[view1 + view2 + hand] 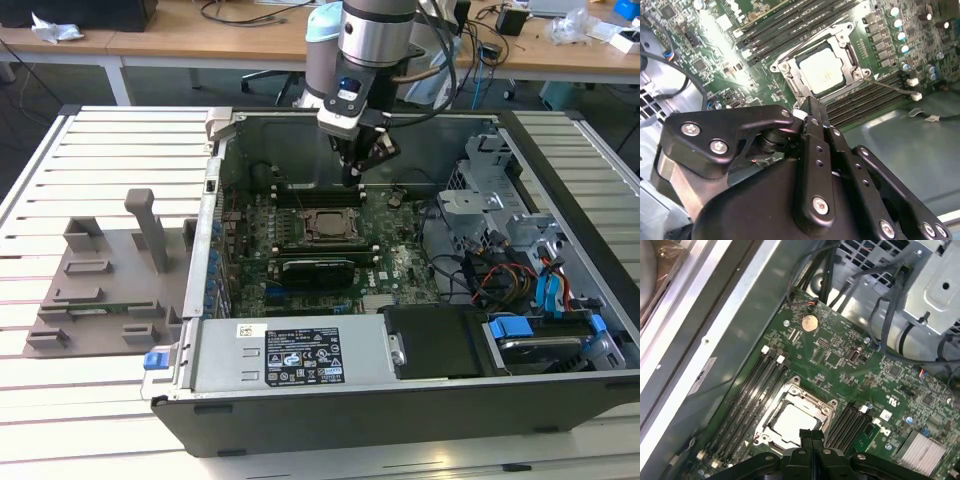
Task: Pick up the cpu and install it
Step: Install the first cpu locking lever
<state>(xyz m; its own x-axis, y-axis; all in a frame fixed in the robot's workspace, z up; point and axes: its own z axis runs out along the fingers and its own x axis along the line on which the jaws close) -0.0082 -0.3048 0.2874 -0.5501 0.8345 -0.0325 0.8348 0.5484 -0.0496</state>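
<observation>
Cpu (821,71), flat square with matte silver-grey metal top, lying inside the metal socket frame (852,55) on the green motherboard (840,365), black angular gripper (807,104) just above the frame's edge, fingers pressed together, seemingly holding nothing, dark ribbed memory slots (747,400) alongside.

cpu (820,72): silver-grey square, unheld, lying flat inside socket frame (790,75).

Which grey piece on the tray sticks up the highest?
The thin post, standing toward the computer case side of the grey tray. Every other piece there is low and squat.
</observation>
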